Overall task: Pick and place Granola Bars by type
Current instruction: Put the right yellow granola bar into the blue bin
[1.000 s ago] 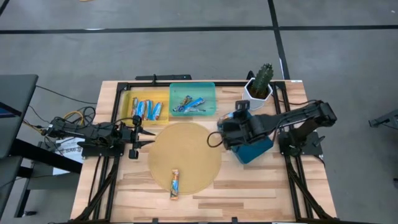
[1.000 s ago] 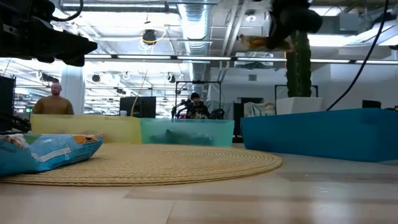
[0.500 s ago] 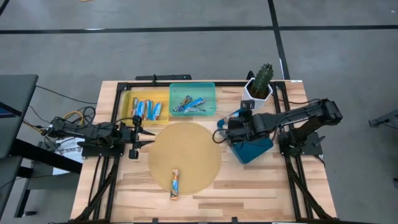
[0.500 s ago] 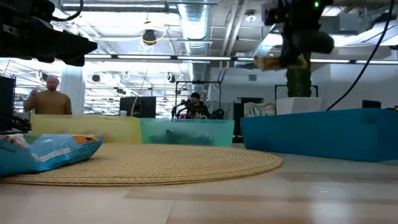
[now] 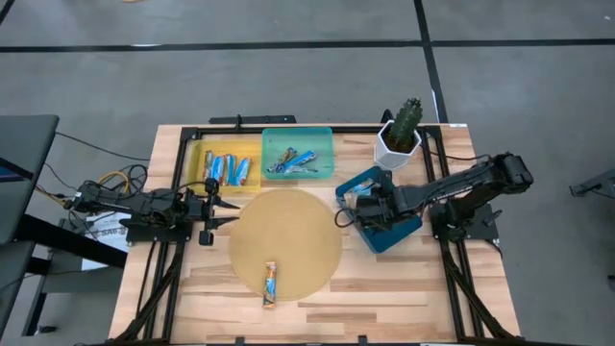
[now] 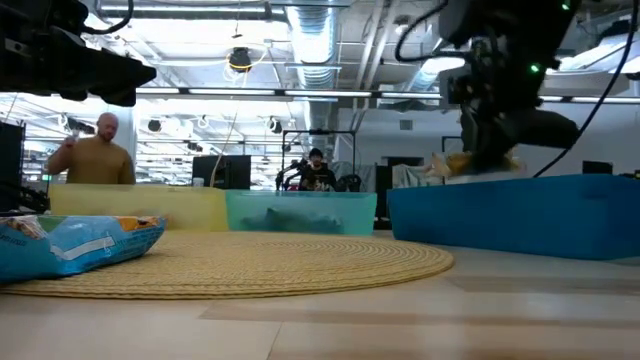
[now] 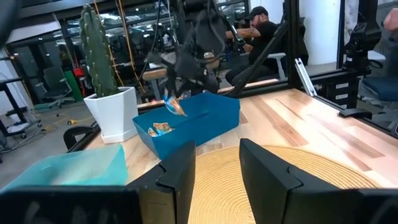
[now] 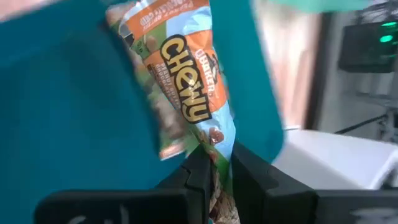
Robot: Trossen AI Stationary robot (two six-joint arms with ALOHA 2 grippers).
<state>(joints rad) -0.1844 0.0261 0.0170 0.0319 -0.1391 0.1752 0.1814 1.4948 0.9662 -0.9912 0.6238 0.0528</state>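
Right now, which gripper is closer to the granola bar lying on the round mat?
Left. The left gripper hovers at the woven mat's edge, up and left of the granola bar. The right gripper is farther off, over the dark blue tray, jaws shut on another bar.

The table [image 5: 404,288] was pale planked wood; the round mat [image 5: 285,240] looked coarsely woven. The bar [image 8: 186,93] wore a glossy printed wrapper; the dark blue tray [image 7: 205,121] was smooth plastic.
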